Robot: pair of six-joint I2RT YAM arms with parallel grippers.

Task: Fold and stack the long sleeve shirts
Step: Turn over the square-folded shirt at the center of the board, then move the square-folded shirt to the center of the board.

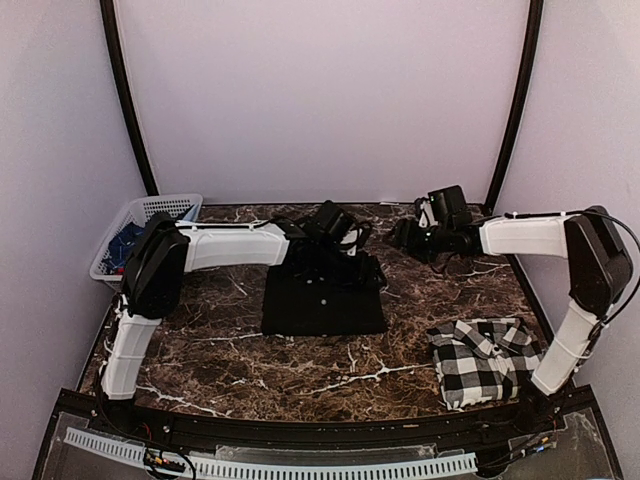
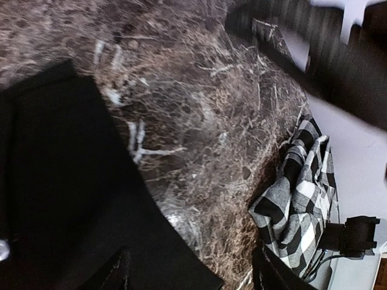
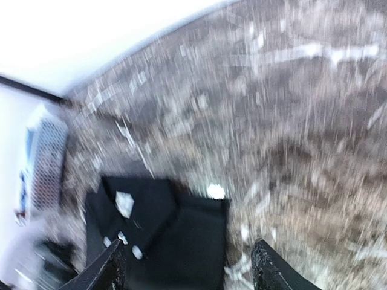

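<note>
The plain black shirt [image 1: 322,300] lies folded into a flat rectangle at the table's middle. In the left wrist view the black shirt [image 2: 60,199] fills the left side. The checked shirt [image 1: 485,360] lies folded near the right arm's base, and the checked shirt [image 2: 299,199] also appears in the left wrist view. My left gripper [image 1: 345,245] hovers over the black shirt's far edge, and its fingers [image 2: 115,272] stand apart with nothing between them. To its right, my right gripper [image 1: 405,235] is open above bare table. The right wrist view is blurred and shows the black shirt [image 3: 181,241] below open fingers [image 3: 272,272].
A white lattice basket [image 1: 150,225] with blue cloth inside sits at the table's far left corner. The dark marble tabletop [image 1: 230,370] ends at walls on three sides. Black frame posts [image 1: 515,100] rise at the back corners.
</note>
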